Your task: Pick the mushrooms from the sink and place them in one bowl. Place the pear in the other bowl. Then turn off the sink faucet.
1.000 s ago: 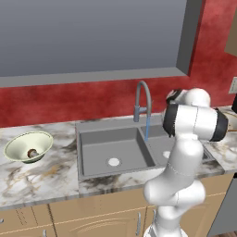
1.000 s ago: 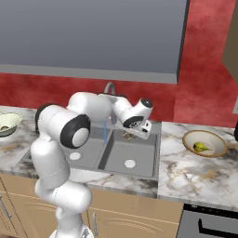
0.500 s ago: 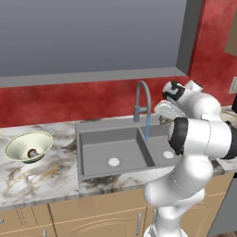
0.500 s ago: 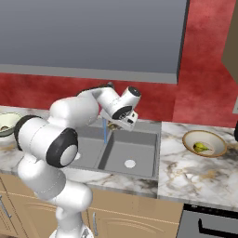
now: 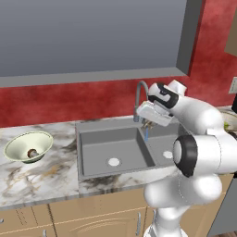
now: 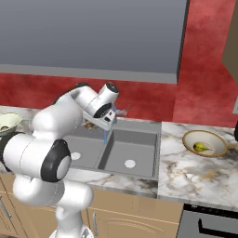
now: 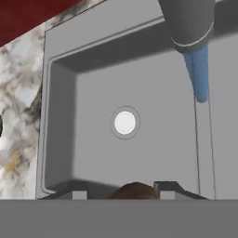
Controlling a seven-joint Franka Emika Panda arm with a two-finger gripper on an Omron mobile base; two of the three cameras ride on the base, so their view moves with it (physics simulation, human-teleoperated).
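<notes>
We're carrying a mushroom (image 7: 135,190), its brown cap peeking up between the fingertips in the hand view, so we read the jaws of the gripper (image 5: 149,122) as clamped on it. The gripper hangs over the sink (image 5: 92,134), close by the faucet (image 5: 139,98), with blue water (image 7: 199,74) running from the spout.

The green-white bowl (image 5: 17,144) sits on the counter to the left of the sink, one mushroom (image 5: 32,153) in it already. The tan-rimmed bowl (image 6: 187,140) is on the right-hand counter with the pear (image 6: 200,147) inside.

Our judgement: swing left across the basin, stay high enough to clear the sink edge and the bowl's flaring rim, and let go low over the middle so the mushroom doesn't roll out.

Marble counter (image 5: 41,178) underfoot, red wall (image 6: 204,88) behind, a grey panel (image 5: 92,37) above. After that, only the faucet remains.
</notes>
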